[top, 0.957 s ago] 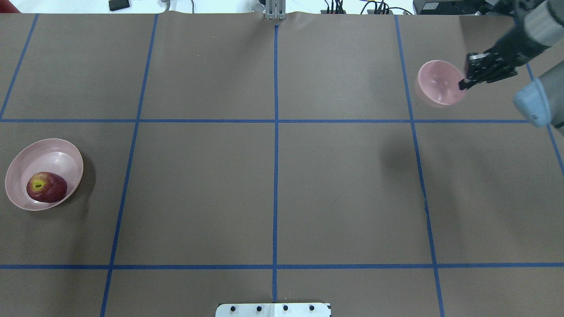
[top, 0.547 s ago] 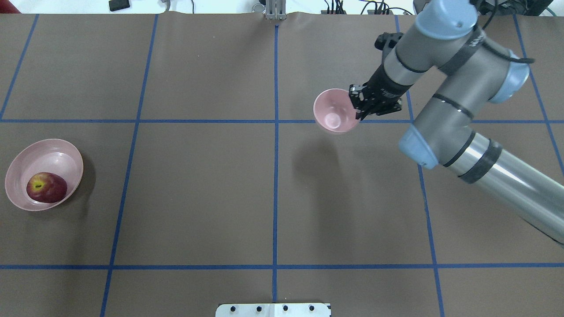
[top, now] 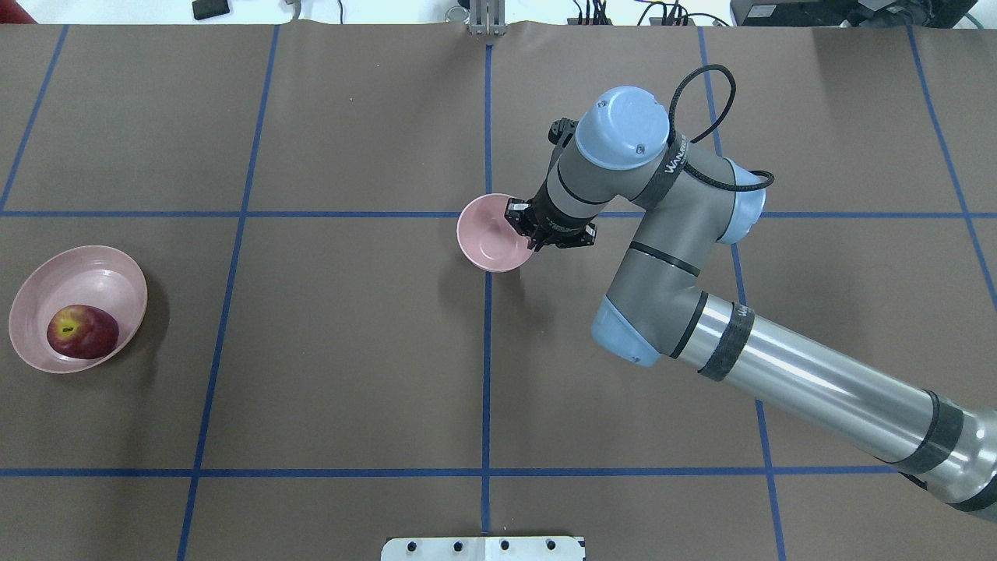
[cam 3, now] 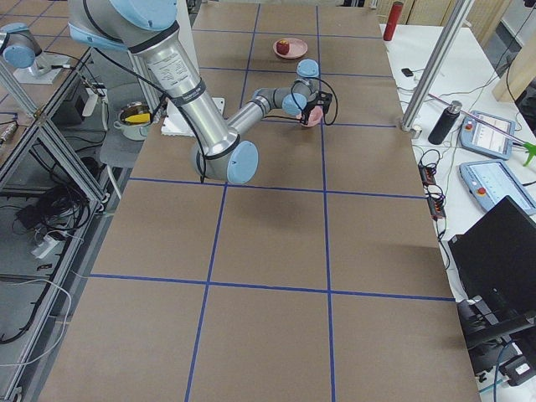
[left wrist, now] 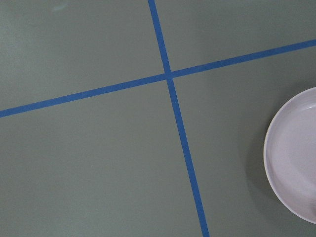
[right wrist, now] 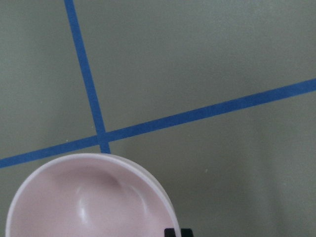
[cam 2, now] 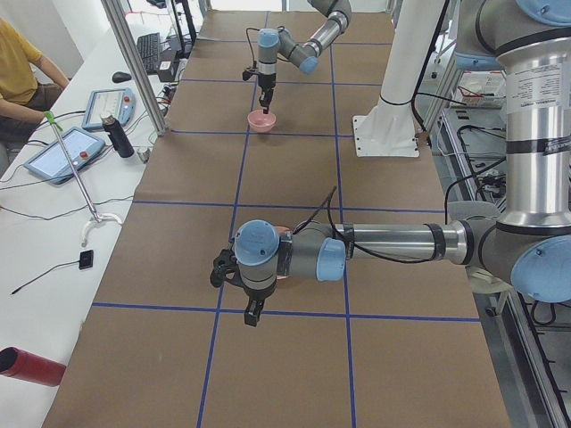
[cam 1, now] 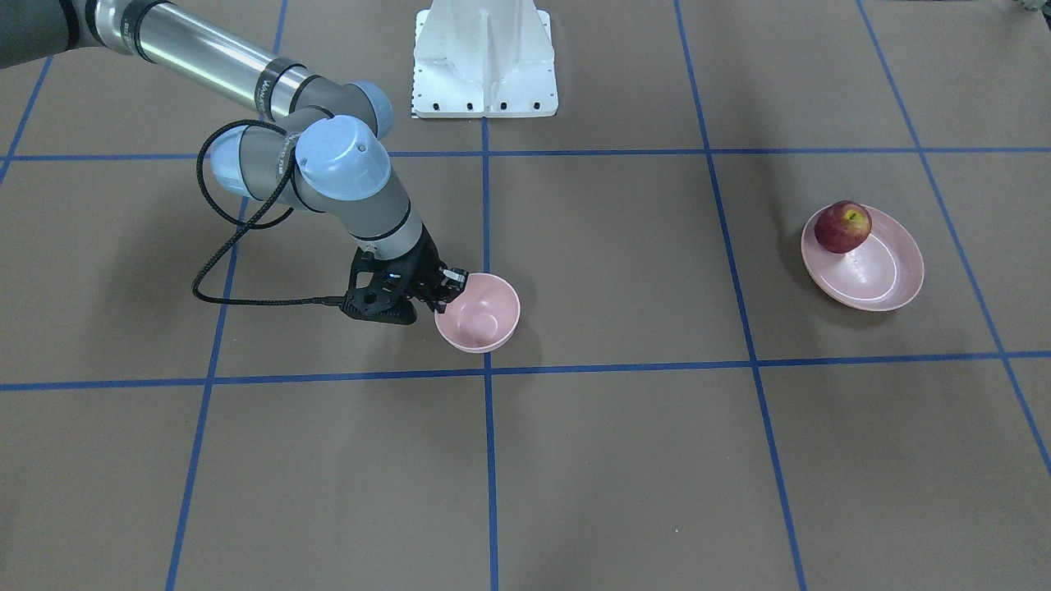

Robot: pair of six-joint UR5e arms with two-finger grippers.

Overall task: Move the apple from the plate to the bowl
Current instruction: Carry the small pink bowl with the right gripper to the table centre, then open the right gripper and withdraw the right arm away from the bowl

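Note:
The dark red apple (top: 82, 331) lies in the wide pink plate (top: 47, 292) at the table's left side; both show in the front view, apple (cam 1: 842, 226) and plate (cam 1: 883, 279). My right gripper (top: 533, 234) is shut on the rim of the small pink bowl (top: 489, 236) at the table's centre crossing, holding it tilted and low (cam 1: 484, 316). The right wrist view shows the bowl (right wrist: 89, 202) empty. My left gripper (cam 2: 252, 312) shows only in the exterior left view; I cannot tell if it is open. The left wrist view shows the plate's edge (left wrist: 296, 163).
Blue tape lines (top: 486, 351) divide the brown table into squares. The white robot base (cam 1: 484, 57) stands at the robot's edge. Tablets (cam 2: 67, 152) and a dark bottle (cam 2: 116, 135) sit on the side bench beyond the far edge.
My right arm has carried the bowl from the table's far right to the centre crossing, leftward and a little nearer the robot. The apple and plate have not moved.

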